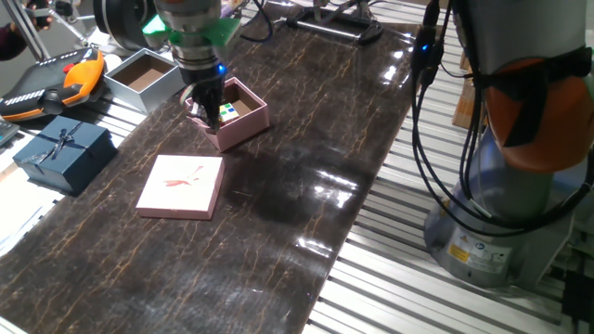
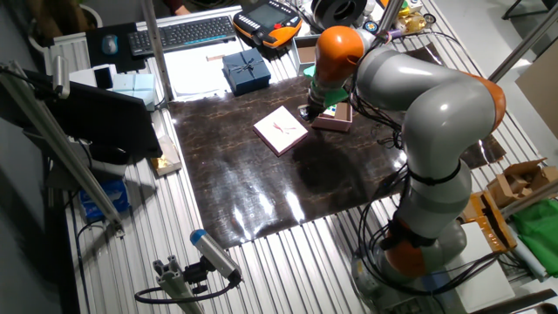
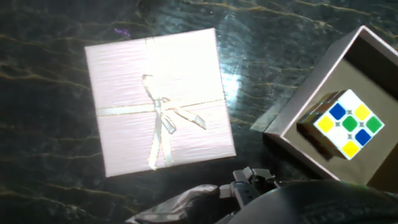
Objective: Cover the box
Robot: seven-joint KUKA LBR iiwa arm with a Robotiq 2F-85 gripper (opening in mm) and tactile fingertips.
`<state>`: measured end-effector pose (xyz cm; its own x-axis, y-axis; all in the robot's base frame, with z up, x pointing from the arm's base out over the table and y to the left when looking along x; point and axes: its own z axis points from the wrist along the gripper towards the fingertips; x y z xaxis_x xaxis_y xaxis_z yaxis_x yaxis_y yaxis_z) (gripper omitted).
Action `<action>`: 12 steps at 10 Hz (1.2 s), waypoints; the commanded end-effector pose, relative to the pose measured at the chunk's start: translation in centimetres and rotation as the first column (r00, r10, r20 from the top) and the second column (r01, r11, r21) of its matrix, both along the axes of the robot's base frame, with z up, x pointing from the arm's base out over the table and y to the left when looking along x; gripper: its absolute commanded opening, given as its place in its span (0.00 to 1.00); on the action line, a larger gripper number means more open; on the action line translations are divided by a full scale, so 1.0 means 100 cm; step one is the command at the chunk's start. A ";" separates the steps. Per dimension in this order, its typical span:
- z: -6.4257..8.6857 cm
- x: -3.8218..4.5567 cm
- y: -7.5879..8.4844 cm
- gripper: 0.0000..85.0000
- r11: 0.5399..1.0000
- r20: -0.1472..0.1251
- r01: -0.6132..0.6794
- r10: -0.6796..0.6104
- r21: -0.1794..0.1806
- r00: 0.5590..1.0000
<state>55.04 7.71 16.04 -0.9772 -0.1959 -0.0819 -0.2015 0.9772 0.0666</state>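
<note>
The pale pink box [image 1: 243, 125] stands open on the dark mat, with a colour cube [image 1: 228, 112] inside it. Its pink lid [image 1: 183, 185] with a thin bow mark lies flat on the mat, apart from the box and nearer the front. My gripper [image 1: 210, 107] hangs just over the box's near-left side; I cannot make out the gap between its fingers. In the hand view the lid [image 3: 158, 99] fills the left, and the box [image 3: 292, 134] with the cube [image 3: 348, 122] is at the right. The other fixed view shows the box [image 2: 336, 119] and the lid [image 2: 281, 130].
A grey box with a brown inside [image 1: 144, 77] stands behind the pink box. A dark blue box with a bow [image 1: 63, 151] sits off the mat at the left. An orange and black pendant [image 1: 56, 82] lies at the far left. The arm's base [image 1: 520, 139] is at the right.
</note>
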 end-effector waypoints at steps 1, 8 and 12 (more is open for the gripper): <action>0.000 0.0000 0.000 0.01 1.000 0.022 0.008 -0.008 -0.006 1.000; 0.000 0.0000 0.000 0.01 0.995 0.022 0.066 -0.064 -0.080 0.998; -0.006 0.0049 0.014 0.01 0.994 0.041 0.089 -0.086 -0.061 0.995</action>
